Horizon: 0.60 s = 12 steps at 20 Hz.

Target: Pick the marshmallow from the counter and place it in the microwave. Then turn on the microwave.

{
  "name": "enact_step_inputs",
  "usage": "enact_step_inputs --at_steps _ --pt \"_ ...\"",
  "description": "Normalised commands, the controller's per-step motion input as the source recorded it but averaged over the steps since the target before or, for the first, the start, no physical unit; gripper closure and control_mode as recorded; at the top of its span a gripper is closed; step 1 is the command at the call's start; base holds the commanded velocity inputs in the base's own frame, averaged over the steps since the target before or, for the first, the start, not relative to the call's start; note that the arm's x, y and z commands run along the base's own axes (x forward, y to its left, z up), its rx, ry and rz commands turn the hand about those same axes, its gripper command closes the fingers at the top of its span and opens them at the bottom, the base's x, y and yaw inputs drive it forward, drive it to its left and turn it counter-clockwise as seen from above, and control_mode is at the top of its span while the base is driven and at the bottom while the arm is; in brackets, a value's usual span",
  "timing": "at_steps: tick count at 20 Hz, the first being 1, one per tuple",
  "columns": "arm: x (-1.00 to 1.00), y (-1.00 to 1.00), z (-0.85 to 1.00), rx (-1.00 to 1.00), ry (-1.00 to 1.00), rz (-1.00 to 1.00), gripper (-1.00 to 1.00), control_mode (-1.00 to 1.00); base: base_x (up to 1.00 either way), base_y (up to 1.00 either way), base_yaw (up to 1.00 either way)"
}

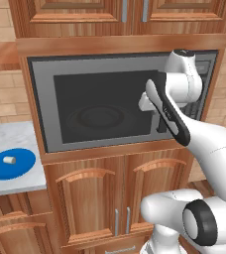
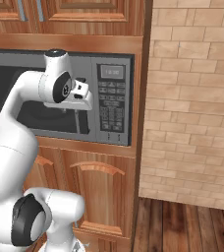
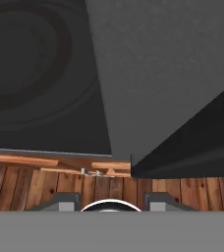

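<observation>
The microwave (image 1: 105,106) is shut, with its dark glass door filling most of the front. The counter (image 1: 11,136) is seen at 9 o'clock from the microwave, lower down. A blue plate (image 1: 11,163) sits on the counter, and the marshmallow (image 1: 8,159) rests on that plate, a bit to the 10 o'clock side of its middle.

The gripper (image 1: 159,106) is held up by the black handle (image 2: 83,123), at the 3 o'clock side of the door. Nothing is seen held in it. The jaws stand open.

The step in hand is judged to be opening the door. For that to go well, the handle should be caught squarely between the fingers, and the door should be pulled out in a gentle curve, not yanked straight.

The gripper itself is mostly hidden behind the white arm. In the hand view, the fingertips (image 3: 65,201) are cut off at 6 o'clock. The keypad (image 2: 111,106) buttons are too small to read.
</observation>
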Motion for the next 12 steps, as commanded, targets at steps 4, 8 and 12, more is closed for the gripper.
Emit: enact_step_inputs --at_steps 4,8,12 --pt "-0.03 -0.01 0.00 0.00 -0.01 0.01 -1.00 -1.00 0.00 0.00 0.00" --pt "-0.17 -0.10 0.00 0.00 -0.04 0.00 -1.00 -1.00 0.00 0.00 0.00" --pt "-0.18 -0.13 0.00 0.00 -0.03 0.00 -1.00 -1.00 0.00 0.00 0.00"
